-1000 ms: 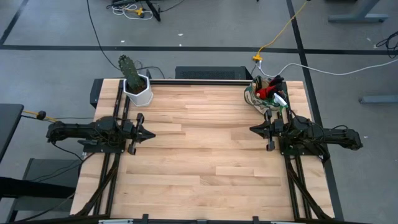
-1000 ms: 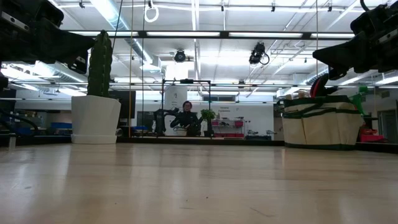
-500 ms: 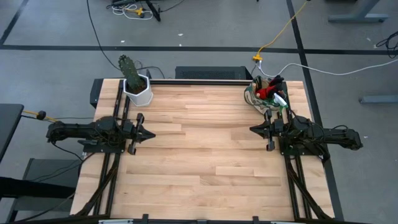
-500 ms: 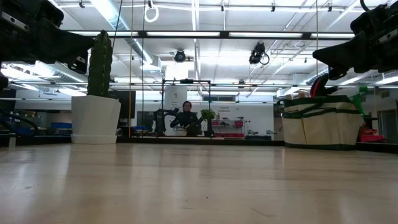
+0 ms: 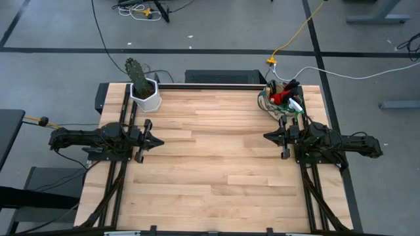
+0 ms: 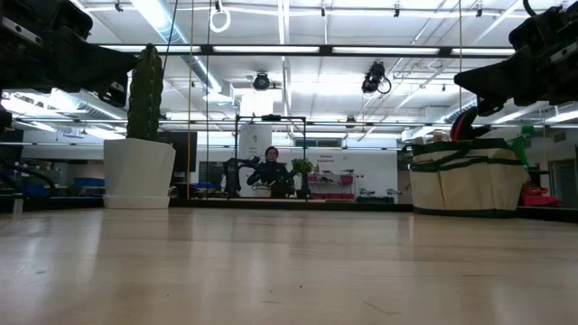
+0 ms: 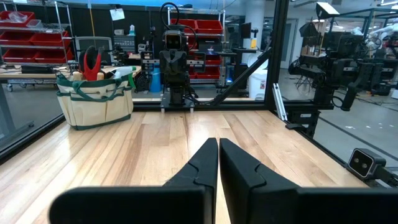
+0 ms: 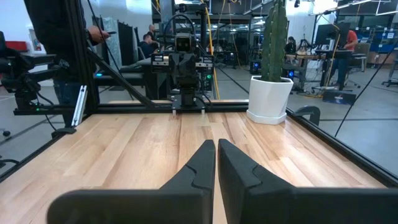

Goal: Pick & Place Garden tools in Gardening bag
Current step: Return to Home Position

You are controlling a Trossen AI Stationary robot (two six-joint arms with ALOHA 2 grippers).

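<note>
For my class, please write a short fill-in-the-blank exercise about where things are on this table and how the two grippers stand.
1. The gardening bag stands at the table's far corner on the ____ arm's side.
2. The white pot holds a green ____.
3. The fingers of the left gripper and the right gripper are ____.
4. The red gloves lie ____ the bag.

Missing words: right; cactus; shut; inside

grey floor (image 5: 216, 26) (cables), ceiling lights (image 6: 172, 23)
</note>
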